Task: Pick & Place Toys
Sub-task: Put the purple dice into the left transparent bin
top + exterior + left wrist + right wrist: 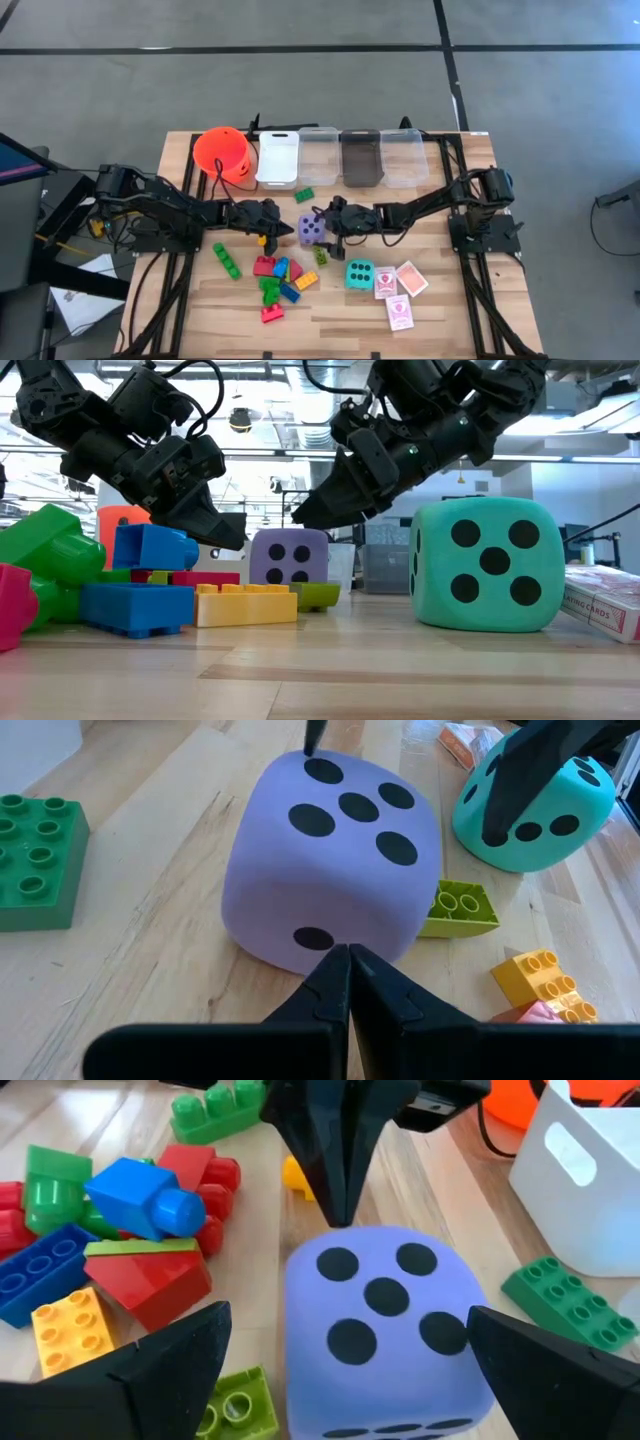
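Wooden surface, middle: the purple die [311, 230] sits between both arms, bricks just nearer. Right gripper [340, 1370] straddles it, fingers wide; left gripper [347, 982] is just short of its left side, fingers pinched together, holding nothing. It looks light, soft, squashy; grip 2 opposite flat faces.

A purple die [311, 230] with black dots sits flat near the middle of the wooden table, five dots facing up. A teal die [359, 274] rests nearer the front edge, beside three red-and-white packs of playing cards [398, 291] lying flat. A loose pile of red, blue, yellow and green bricks [279, 282] lies in front of the purple die. One green brick [304, 195] sits alone behind it.
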Robot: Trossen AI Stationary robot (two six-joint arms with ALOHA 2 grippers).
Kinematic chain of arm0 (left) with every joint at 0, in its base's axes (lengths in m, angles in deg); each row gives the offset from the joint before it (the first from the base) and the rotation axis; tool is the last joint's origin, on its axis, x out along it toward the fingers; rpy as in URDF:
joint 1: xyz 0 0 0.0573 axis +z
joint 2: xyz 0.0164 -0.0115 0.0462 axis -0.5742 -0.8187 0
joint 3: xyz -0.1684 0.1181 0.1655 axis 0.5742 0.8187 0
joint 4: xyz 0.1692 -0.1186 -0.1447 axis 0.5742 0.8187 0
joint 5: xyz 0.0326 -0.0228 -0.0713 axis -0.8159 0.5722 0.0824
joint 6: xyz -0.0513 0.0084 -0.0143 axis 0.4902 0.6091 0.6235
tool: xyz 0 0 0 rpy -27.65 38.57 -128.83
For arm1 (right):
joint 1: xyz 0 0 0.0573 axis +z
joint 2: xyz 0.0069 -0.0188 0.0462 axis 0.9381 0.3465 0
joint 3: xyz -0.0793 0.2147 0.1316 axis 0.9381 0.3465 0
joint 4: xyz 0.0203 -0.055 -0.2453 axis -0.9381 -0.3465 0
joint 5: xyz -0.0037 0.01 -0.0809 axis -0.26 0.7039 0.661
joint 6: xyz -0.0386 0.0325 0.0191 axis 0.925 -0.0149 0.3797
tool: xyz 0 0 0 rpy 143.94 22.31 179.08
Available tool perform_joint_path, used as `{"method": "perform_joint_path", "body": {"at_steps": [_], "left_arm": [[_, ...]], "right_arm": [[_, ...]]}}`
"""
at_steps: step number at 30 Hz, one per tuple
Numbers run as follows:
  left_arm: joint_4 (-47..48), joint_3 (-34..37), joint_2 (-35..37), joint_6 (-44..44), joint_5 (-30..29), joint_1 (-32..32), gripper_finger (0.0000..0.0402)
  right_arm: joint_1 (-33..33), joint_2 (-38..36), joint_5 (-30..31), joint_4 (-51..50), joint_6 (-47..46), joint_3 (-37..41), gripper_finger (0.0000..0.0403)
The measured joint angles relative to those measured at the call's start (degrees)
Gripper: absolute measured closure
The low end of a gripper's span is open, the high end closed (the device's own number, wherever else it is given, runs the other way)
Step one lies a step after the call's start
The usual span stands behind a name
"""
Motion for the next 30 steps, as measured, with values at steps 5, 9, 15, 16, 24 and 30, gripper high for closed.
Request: {"method": "perform_joint_path", "body": {"at_steps": [5,9,15,16,24,30], "left_arm": [[0.00,0.00,0.00,0.02,0.00,-0.01,0.0402],[0.00,0.00,0.00,0.02,0.00,0.02,0.0402],[0.00,0.00,0.00,0.01,0.02,-0.01,0.0402],[0.01,0.00,0.00,0.02,0.01,-0.01,0.0402],[0.00,0.00,0.00,0.02,0.02,0.00,0.0402],[0.00,0.00,0.00,0.02,0.02,0.02,0.0402]], "right_arm": [[-0.38,0.00,0.80,-0.90,0.00,0.00,0.0003],[-0.45,0.00,3.15,-2.02,0.00,0.00,0.0003],[-0.77,0.00,3.37,-2.49,-0.01,0.00,0.0003],[-0.77,0.00,3.36,-2.68,-0.01,0.00,0.0003],[-0.82,0.00,3.11,-4.23,-0.02,-0.02,0.0003],[-0.82,0.02,1.37,-4.94,-0.46,-0.03,0.0003]]}}
